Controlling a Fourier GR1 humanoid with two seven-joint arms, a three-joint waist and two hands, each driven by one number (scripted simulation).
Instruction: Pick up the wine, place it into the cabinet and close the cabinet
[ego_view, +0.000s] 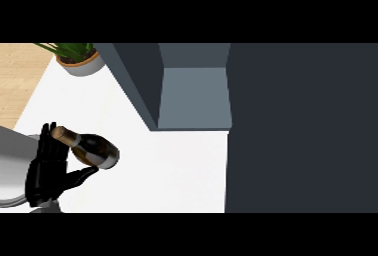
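The wine bottle (91, 148) is dark with a tan neck and a pale band near its base. It is tilted, neck toward the upper left, at the lower left of the head view. My left hand (46, 176) is open beside it: the fingers (49, 145) run up behind the neck and the thumb (80, 176) reaches under the body. The dark grey cabinet (140, 85) stands open up and to the right of the bottle, showing its lighter grey inside (193, 97). A broad dark panel (303, 130) fills the right of the view. My right hand does not show.
A potted plant (78, 59) stands at the back left of the white counter (170, 170). A wooden floor (18, 75) lies beyond the counter's left edge. My grey forearm (11, 170) comes in at the lower left.
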